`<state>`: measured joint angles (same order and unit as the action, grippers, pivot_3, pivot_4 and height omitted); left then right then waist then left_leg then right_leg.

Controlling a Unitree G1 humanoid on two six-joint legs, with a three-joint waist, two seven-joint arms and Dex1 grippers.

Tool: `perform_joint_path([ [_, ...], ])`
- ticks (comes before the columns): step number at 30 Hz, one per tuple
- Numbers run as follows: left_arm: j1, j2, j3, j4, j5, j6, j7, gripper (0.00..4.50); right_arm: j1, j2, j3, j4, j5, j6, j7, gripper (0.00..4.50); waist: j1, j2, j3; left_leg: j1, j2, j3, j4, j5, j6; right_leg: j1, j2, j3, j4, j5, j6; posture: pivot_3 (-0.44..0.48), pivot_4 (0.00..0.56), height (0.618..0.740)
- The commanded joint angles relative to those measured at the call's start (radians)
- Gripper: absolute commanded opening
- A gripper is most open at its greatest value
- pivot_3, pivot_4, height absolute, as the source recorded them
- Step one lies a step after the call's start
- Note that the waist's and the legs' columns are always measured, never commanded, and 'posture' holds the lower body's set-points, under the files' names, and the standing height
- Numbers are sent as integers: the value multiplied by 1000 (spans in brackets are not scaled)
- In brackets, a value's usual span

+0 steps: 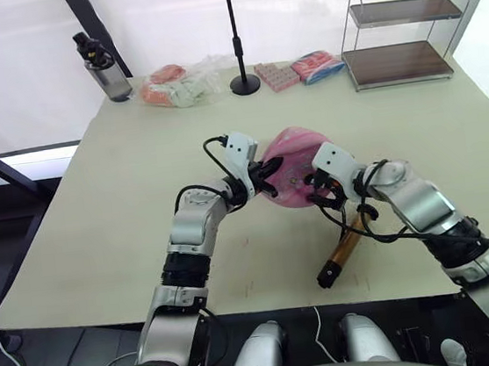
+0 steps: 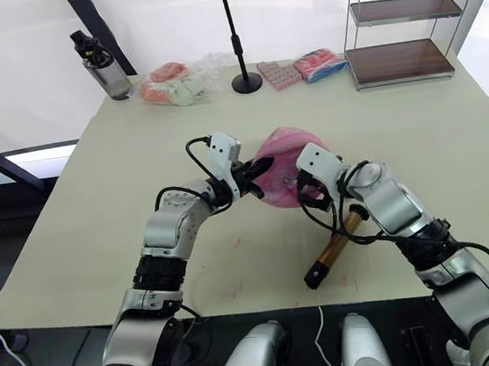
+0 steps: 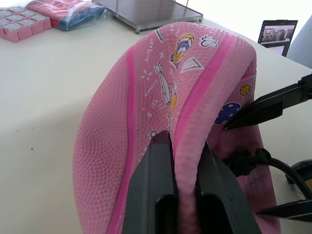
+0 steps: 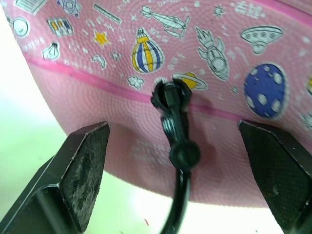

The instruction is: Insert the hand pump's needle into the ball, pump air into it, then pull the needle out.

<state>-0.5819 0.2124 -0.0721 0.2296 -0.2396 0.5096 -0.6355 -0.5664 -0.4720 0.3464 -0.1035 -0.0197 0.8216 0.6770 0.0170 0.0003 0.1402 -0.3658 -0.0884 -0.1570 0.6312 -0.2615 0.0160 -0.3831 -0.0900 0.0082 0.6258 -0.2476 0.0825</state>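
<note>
Ball (image 1: 291, 167) sits mid-table, flat and folded; my left gripper (image 3: 184, 195) is pinching a fold of it. My right gripper (image 4: 170, 161) has its fingers wide apart around the needle (image 4: 168, 105), whose fitting looks seated in the ball. Hand pump (image 1: 342, 248) lies nearer, to the right. Risk: the limp rubber slips or the hose tugs, popping the needle out before I pump.

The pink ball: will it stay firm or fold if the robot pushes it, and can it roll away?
The ball looks underinflated: the left gripper pinches a fold of its skin, so it would probably give under a push. Being slack, it likely would not roll far. Its pebbled surface probably grips well. The hose fitting sits at its valve, so a push might tug it.
</note>
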Motion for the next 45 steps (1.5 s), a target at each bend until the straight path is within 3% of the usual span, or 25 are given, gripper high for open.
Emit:
perform_joint_path([
  [1, 59, 9, -41, 91, 36, 43, 8, 0, 36, -32, -105, -92, 40, -33, -1, 4436, 1, 0, 1, 0, 0, 0, 0, 0, 0, 0, 0, 0, 0, 0, 0, 0, 150, 740],
  [17, 44, 13, -57, 85, 40, 37, -7, 0, 429, -147, -416, -383, 273, -246, 104, 4436, 2, -4, 5, -2, 1, -1, 0, -1, 1, -2, 0, -1, 0, 0, 0, 0, 150, 740],
  [23, 33, 16, -63, 85, 44, 30, -11, 0, 535, -126, -534, -409, 371, -285, 97, 4436, 2, -6, 7, -3, 1, 0, 1, -1, 1, -2, 0, 0, 0, 0, 0, 0, 150, 740],
  [36, 11, 25, -70, 91, 51, 17, -20, 0, 592, -106, -688, -306, 582, -478, 225, 4436, 3, -6, 8, -3, 1, 1, 1, 0, 4, -1, 0, 0, 0, 0, 0, 0, 150, 740],
  [45, 2, 38, -81, 79, 60, 14, -32, 0, 621, -94, -670, -227, 493, -688, 236, 4436, 3, -6, 8, -3, 1, 1, 1, 1, 6, -2, 0, 0, 0, 0, 0, 0, 150, 740],
])
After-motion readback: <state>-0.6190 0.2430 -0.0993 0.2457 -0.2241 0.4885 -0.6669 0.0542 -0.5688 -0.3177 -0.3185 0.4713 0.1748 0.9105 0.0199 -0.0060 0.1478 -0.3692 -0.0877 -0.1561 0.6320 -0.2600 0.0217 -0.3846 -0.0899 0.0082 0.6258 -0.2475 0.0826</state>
